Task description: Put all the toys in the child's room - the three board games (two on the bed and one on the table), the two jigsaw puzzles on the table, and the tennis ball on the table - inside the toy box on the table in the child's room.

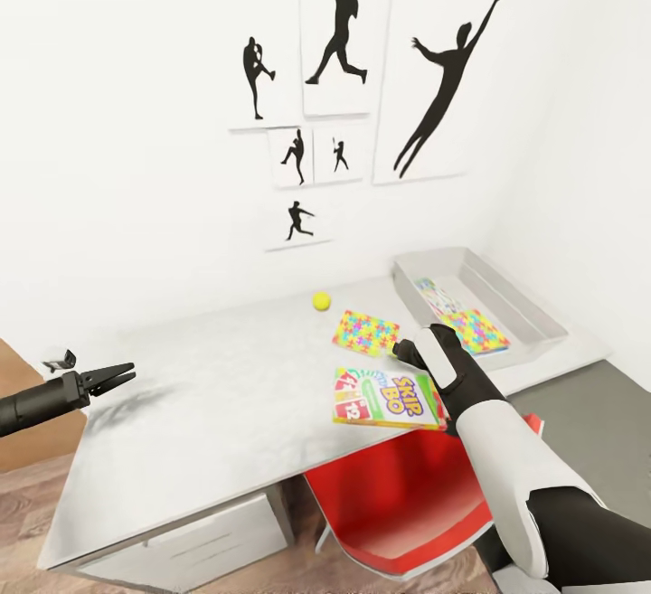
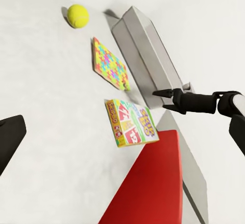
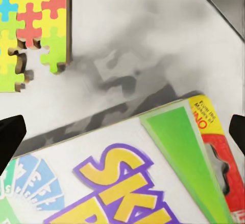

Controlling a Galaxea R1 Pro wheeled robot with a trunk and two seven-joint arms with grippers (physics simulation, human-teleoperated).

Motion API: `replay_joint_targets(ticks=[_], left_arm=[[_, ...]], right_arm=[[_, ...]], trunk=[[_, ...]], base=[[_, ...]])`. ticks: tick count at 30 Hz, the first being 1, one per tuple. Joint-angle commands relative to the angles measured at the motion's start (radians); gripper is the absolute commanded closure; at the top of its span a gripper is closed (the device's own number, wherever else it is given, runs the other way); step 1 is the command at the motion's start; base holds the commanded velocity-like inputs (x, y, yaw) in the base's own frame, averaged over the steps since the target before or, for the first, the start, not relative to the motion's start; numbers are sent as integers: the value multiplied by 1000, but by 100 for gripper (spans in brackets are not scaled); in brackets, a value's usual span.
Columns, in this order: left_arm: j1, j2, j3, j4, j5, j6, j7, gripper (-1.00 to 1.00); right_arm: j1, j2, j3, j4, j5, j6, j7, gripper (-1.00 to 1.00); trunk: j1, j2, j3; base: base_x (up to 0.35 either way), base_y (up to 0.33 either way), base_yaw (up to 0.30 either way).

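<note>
Progress: one jigsaw puzzle [image 1: 477, 330] already lies inside the toy box [image 1: 533, 305], with another printed flat item [image 1: 432, 291] beside it in the bin (too small for me to name).
Left to do on the table [image 1: 208, 377]: second jigsaw puzzle [image 1: 364, 333], Skip-Bo board game [image 1: 387, 398] and tennis ball [image 1: 321, 302] all lie on the white top, outside the bin.
Count, puzzles: two, one in the bin and one just beside its near wall.
Count, game boxes: one certain, the Skip-Bo; the bed and anything on it are not before me.
Count, balls: one, near the wall, apart from the puzzle.
Right gripper [image 1: 409, 352]: hovering between the loose puzzle and the Skip-Bo box, above the box's far edge; in my wrist camera my two fingertips [image 3: 10, 137] sit at opposite edges with nothing between them, so my jaws are spread wide and hold nothing.
Left gripper [image 1: 113, 375]: hanging over the table's left end, well apart from the toys, tips spread wide and carrying nothing.
Judgement: my next pick is probably the Skip-Bo box; less than half the job looks done.
</note>
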Motion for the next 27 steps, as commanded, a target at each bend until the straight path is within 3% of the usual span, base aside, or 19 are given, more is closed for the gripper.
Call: replay_joint_targets(ticks=[1, 27], left_arm=[[-1, 0, 0, 0, -2, 11, -5, -100], [0, -1, 0, 1, -2, 11, -5, -100]], right_arm=[[-1, -1, 3, -1, -10, 1, -10, -100], [-1, -1, 2, 0, -10, 0, -10, -100]], trunk=[[0, -1, -3], [0, -1, -46]], base=[[0, -65, 0], [1, -6, 0]])
